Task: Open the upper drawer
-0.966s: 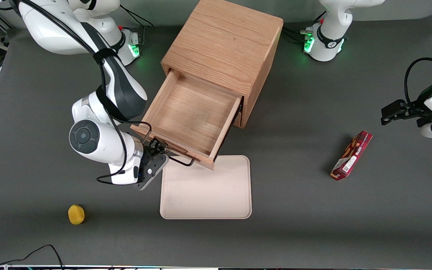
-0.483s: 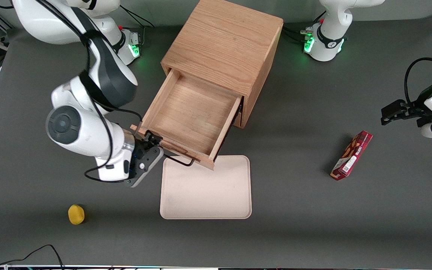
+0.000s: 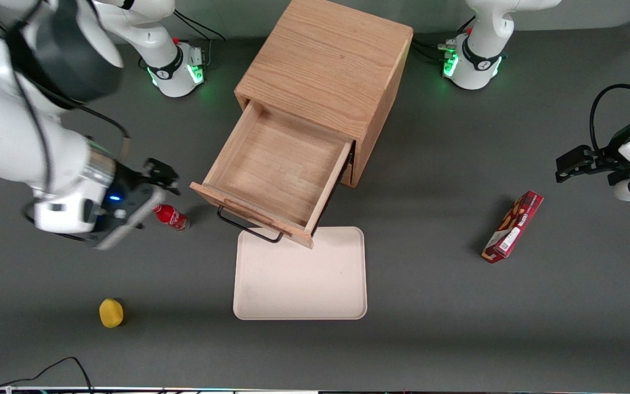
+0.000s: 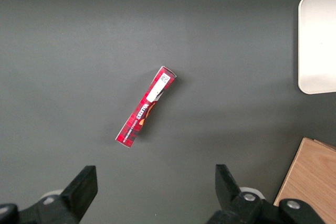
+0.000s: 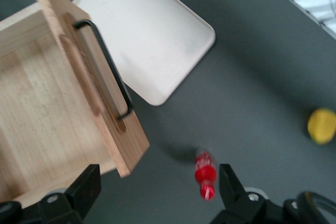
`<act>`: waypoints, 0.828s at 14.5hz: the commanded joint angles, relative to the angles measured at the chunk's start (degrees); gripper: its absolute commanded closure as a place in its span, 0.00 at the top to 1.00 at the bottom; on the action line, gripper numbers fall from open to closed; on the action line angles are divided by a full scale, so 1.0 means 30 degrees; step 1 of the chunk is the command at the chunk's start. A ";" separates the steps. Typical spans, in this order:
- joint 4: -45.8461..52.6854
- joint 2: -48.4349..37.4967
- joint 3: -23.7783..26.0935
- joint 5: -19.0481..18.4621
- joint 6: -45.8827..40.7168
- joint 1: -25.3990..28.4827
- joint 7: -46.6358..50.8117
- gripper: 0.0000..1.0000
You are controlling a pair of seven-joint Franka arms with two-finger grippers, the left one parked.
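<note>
The upper drawer (image 3: 279,164) stands pulled far out of the oak cabinet (image 3: 326,60), its shallow wooden box bare inside. Its long black wire handle (image 3: 249,227) hangs free on the light wood front (image 5: 100,93), the handle (image 5: 113,72) with nothing on it. My gripper (image 3: 161,174) is open and holds nothing. It hovers above the table, apart from the drawer's front corner, toward the working arm's end. In the right wrist view the gripper (image 5: 157,190) looks down past the drawer's corner at the grey table.
A small red bottle (image 3: 171,216) lies on the table under the gripper (image 5: 205,174). A cream tray (image 3: 299,273) sits in front of the drawer, partly under it. A yellow object (image 3: 111,312) lies nearer the front camera. A red box (image 3: 512,226) lies toward the parked arm's end.
My gripper has come off the drawer handle and swung up and away toward the working arm's end. The red bottle has come into view. The drawer has stayed pulled out.
</note>
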 commanded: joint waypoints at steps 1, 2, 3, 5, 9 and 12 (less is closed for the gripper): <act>-0.3519 -0.2663 0.0319 0.0075 0.0250 -0.1753 0.3314 1.00; -0.4164 -0.3366 0.0319 0.0133 0.0192 -0.2278 0.3758 1.00; -0.4924 -0.4069 0.0319 0.0598 0.0162 -0.3182 0.5009 1.00; -0.5109 -0.4748 0.0319 0.1072 0.0016 -0.4127 0.7444 1.00; -0.4581 -0.5160 0.0113 0.1042 -0.0395 -0.5241 0.7833 1.00; -0.4434 -0.5219 0.0201 0.1073 -0.0424 -0.5272 0.9008 1.00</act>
